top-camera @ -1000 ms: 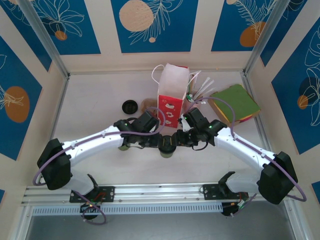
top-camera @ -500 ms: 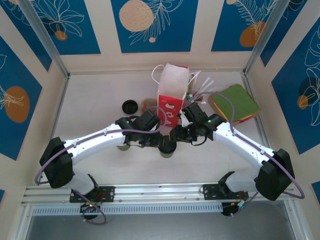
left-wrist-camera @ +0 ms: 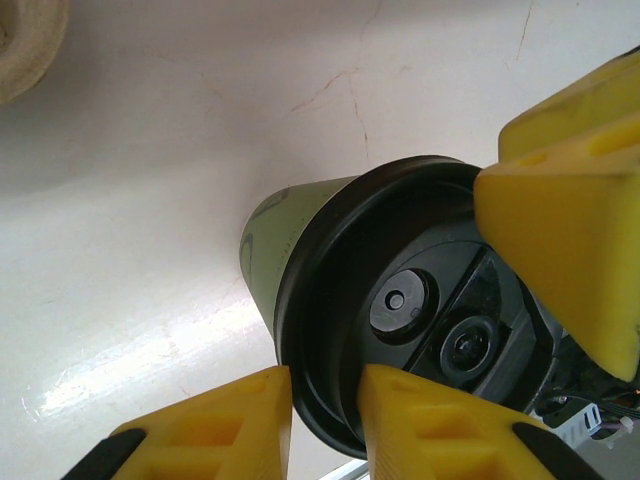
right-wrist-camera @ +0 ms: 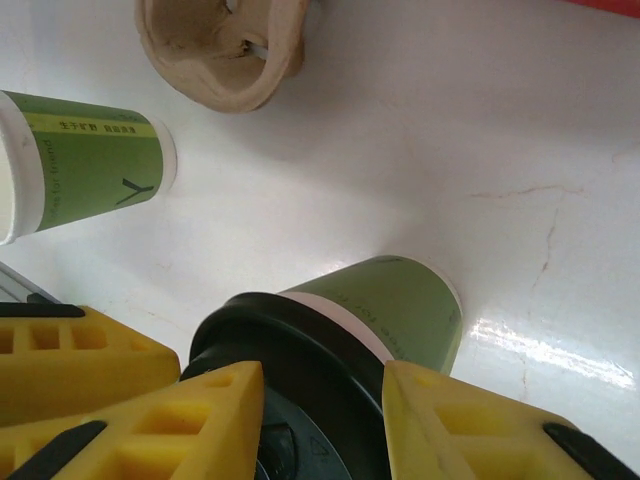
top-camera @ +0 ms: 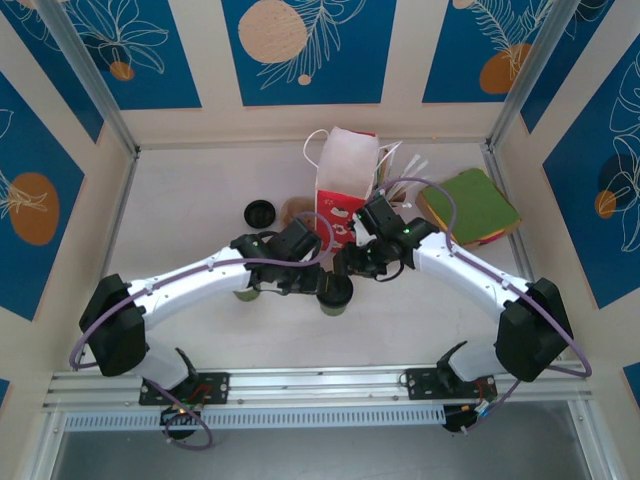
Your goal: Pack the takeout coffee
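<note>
Fingers of the left gripper [left-wrist-camera: 325,385] stand narrow, nipping the rim of the black lid of the takeout coffee [left-wrist-camera: 400,300] low in the left wrist frame. At the right edge of that frame a yellow finger [left-wrist-camera: 570,260] of the other arm lies over the lid's far side.

From the right wrist, the right gripper [right-wrist-camera: 322,375] straddles the same lid at the bottom middle, jaws partly apart with one finger on each side. I cannot tell whether they press on it.

The cup's green body rises toward the frame's middle, its base on the white table [right-wrist-camera: 480,150]. A lidless green cup [right-wrist-camera: 90,165] sits at the left edge, well apart, and a brown pulp cup carrier [right-wrist-camera: 225,50] lies at the top.

From above, both arms meet over the coffee at lower centre. The red-and-white bag [top-camera: 345,185] stands just above them, a loose black lid [top-camera: 259,213] to its left and a green flat pad [top-camera: 470,205] to its right.
</note>
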`<action>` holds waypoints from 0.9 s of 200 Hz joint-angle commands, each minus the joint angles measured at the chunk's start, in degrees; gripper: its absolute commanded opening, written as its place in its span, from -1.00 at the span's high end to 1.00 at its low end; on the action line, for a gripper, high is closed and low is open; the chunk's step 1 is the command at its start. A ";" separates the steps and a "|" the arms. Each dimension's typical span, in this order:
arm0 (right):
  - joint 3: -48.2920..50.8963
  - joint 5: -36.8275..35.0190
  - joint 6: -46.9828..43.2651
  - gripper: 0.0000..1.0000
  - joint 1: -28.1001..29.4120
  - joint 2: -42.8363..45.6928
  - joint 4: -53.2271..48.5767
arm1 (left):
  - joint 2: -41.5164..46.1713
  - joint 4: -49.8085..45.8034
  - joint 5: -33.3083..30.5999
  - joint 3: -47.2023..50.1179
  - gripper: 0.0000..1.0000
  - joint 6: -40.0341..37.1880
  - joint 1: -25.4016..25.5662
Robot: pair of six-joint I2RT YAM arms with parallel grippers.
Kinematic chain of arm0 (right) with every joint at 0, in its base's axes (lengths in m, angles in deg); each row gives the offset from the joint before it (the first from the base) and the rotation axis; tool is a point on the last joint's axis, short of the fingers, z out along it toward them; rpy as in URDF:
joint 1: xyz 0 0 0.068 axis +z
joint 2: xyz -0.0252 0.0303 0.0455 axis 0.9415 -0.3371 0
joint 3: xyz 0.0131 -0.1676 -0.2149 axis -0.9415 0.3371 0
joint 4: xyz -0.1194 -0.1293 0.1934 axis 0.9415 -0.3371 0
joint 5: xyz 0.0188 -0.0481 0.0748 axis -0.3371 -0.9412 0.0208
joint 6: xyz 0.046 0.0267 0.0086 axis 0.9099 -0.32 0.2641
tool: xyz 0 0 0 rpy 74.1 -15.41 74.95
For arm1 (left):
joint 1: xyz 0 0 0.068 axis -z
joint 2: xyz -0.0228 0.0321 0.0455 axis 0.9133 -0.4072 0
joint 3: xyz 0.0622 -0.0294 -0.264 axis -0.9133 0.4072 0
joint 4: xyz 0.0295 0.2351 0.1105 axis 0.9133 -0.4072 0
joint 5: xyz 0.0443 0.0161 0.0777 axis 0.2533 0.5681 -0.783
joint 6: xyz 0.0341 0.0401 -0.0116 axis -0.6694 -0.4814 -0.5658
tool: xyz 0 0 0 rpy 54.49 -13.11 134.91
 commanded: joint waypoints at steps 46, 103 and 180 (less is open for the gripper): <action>2.09 1.81 -1.02 0.27 0.27 -1.91 0.51 | -3.17 -8.87 -0.98 1.88 0.52 -1.44 0.62; 6.88 -0.12 -0.76 0.31 0.88 -0.89 0.18 | -3.34 -8.42 -0.72 2.24 0.52 -0.98 0.72; 11.19 -2.28 -0.28 0.33 1.72 0.27 -0.88 | -4.44 -7.72 -0.45 2.69 0.53 -0.66 1.52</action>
